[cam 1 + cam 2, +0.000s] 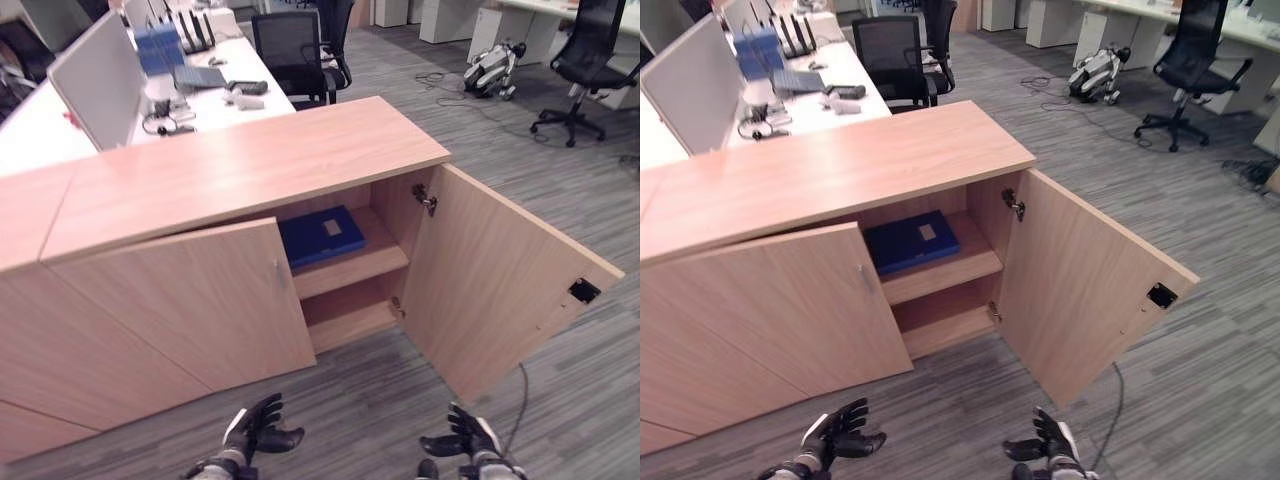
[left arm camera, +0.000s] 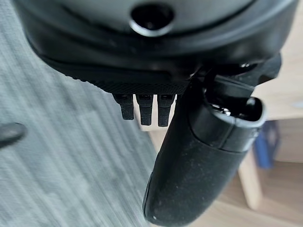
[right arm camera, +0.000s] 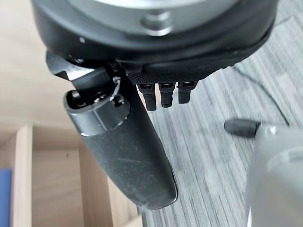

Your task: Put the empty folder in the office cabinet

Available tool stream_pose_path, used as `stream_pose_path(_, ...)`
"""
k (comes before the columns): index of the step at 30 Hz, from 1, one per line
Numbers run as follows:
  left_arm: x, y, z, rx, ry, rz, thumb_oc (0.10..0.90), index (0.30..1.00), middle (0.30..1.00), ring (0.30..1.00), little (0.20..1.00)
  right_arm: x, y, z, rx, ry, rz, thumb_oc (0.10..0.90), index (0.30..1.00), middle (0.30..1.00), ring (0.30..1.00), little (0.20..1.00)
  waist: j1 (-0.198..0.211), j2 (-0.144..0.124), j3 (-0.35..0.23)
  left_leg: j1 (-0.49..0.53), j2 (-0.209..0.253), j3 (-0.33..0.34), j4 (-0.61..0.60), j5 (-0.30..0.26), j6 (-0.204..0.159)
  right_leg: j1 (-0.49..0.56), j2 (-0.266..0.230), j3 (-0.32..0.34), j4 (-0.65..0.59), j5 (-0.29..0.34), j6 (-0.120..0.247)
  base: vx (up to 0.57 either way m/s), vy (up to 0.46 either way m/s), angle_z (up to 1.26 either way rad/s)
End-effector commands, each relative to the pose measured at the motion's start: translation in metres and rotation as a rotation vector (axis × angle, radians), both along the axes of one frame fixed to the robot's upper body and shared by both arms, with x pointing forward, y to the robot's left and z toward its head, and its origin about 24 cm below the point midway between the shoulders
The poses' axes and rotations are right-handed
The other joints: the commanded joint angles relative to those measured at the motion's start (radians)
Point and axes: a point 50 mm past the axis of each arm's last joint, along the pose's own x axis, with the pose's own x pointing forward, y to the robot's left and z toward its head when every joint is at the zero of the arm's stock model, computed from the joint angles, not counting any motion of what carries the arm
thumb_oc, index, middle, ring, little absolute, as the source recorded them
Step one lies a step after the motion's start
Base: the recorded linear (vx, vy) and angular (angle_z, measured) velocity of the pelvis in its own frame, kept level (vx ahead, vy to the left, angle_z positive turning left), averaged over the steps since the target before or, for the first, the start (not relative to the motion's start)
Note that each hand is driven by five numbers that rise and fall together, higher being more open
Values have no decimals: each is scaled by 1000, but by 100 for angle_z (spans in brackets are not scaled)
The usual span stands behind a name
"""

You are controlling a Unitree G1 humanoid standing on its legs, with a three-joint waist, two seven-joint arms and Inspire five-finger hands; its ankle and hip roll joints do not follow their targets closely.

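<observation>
Head stereo pair: high, angled down onto wooden cabinet (image 1: pixel 240 170) and grey floor (image 1: pixel 560 400), both hands at bottom edge; viewpoints slightly offset. Left wrist view: very close along left hand (image 2: pixel 199 156), facing cabinet interior. Right wrist view: likewise along right hand (image 3: pixel 123 151), sharing cabinet and floor.

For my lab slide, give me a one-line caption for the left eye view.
Blue folder on the upper shelf of the open cabinet; left hand and right hand open and empty.

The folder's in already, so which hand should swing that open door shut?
Probably the right hand: it hangs below the open door. The left hand faces the partly open door.
</observation>
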Motion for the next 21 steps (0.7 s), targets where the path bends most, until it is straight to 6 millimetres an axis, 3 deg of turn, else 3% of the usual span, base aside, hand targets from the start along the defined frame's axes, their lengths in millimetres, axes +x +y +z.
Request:
stream_pose_path(1,58,-1,39,-10,-260,-39,800,900,900,900,900,46,8,25,15,-204,49,800,900,900,900,900,-28,-51,-8,52,-37,-47,25,-87,-20,11,-12,22,74,-124,37,78,-236,-65)
stream_pose_path(4,58,-2,35,-9,-246,-28,800,900,900,900,900,45,8,26,12,-199,69,800,900,900,900,900,-49,-32,-10,51,0,-24,58,-63,-45,17,19,42,77,-149,17,51,-192,-62)
stream_pose_path(5,59,-2,33,-19,-235,-6,800,900,900,900,900,45,7,26,13,-198,77,800,900,900,900,900,-64,-21,-6,38,34,-17,118,-21,-70,25,45,53,77,-168,-1,31,-129,-9)
stream_pose_path(7,59,-2,33,-19,-235,-6,800,900,900,900,900,45,7,26,12,-199,77,800,900,900,900,900,-64,-18,-6,35,38,-18,123,-23,-73,25,49,52,77,-168,-3,31,-143,-24)
stream_pose_path(9,58,1,27,-64,-202,82,800,900,900,900,900,43,5,26,7,-194,82,800,900,900,900,900,-71,-20,17,-40,98,-46,329,96,-98,66,85,79,58,-196,-48,46,-255,-55)
stream_pose_path(12,52,2,21,-82,-177,129,800,900,900,900,900,43,-4,26,-26,-170,84,800,900,900,900,900,-56,-51,43,-121,80,-127,512,144,-91,102,93,136,41,-206,-84,73,-148,-58)
stream_pose_path(15,42,3,14,-72,-137,129,800,900,900,900,900,42,-8,25,-39,-154,75,800,900,900,900,900,-30,-50,42,-144,57,-173,419,97,-66,112,90,174,38,-216,-73,113,35,-82)
stream_pose_path(18,32,1,8,-59,-105,112,800,900,900,900,900,45,-14,27,-51,-157,64,800,900,900,900,900,0,-31,48,-155,-12,-252,213,19,-44,129,93,196,39,-228,-56,139,93,-28)
stream_pose_path(21,26,4,2,-34,-64,90,800,900,900,900,900,46,-20,28,-47,-171,8,800,900,900,900,900,-11,-19,40,-88,-25,-241,115,-6,-42,140,100,198,35,-234,-48,47,33,-27)
